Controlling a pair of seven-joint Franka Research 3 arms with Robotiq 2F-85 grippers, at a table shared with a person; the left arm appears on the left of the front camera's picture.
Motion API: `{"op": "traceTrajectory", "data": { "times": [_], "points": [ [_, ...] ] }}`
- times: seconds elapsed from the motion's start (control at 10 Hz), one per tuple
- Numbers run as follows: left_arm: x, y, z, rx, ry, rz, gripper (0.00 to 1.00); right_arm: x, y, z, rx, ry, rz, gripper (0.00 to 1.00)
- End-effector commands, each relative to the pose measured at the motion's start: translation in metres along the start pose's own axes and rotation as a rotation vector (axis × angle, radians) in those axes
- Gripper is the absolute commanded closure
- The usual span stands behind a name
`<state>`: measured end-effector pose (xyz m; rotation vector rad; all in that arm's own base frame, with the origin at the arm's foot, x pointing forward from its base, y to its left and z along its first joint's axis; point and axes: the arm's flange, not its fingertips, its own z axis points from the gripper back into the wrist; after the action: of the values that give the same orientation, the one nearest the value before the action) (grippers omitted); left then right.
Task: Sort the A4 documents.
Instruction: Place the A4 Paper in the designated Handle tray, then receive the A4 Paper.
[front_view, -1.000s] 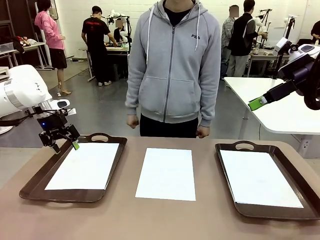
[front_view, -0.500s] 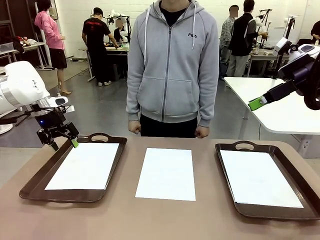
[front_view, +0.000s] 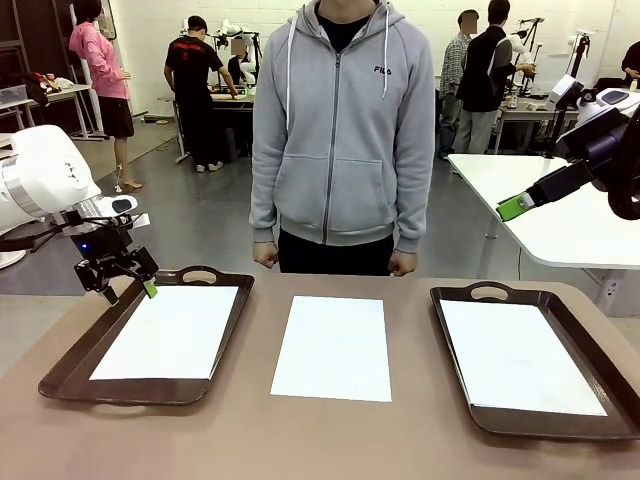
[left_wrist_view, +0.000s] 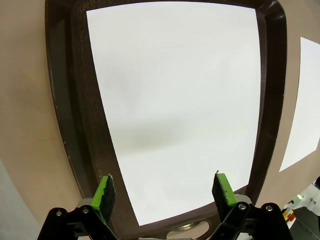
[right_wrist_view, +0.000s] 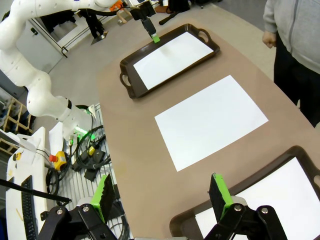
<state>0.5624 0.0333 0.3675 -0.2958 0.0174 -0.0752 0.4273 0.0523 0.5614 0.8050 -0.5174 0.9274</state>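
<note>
A4 documents: thin, light, limp; centre sheet flat on counter; lift by 6 o'clock edge. Left gripper, right gripper: jaws open, empty.

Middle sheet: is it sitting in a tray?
No, the middle sheet lies on the bare table between the left tray and right tray.

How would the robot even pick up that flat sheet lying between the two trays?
Probably by an edge or corner: the middle sheet lies flat on the bare table, no tray rim around it. Coming from above at its near edge, a hand could pinch it or slide it toward the table's rim.
</note>
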Motion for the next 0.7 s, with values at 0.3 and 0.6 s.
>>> {"op": "traceTrajectory", "data": {
  "times": [0.3,0.6],
  "points": [
    [0.0025,0.0009,0.0027,-0.003,0.004,-0.013,0.0,0.0007,-0.0005,-0.0008,0.008,-0.006,0.009,0.01],
    [0.0025,0.0009,0.0027,-0.003,0.004,-0.013,0.0,0.0007,-0.0005,-0.0008,0.008,-0.006,0.009,0.01]
  ]
}}
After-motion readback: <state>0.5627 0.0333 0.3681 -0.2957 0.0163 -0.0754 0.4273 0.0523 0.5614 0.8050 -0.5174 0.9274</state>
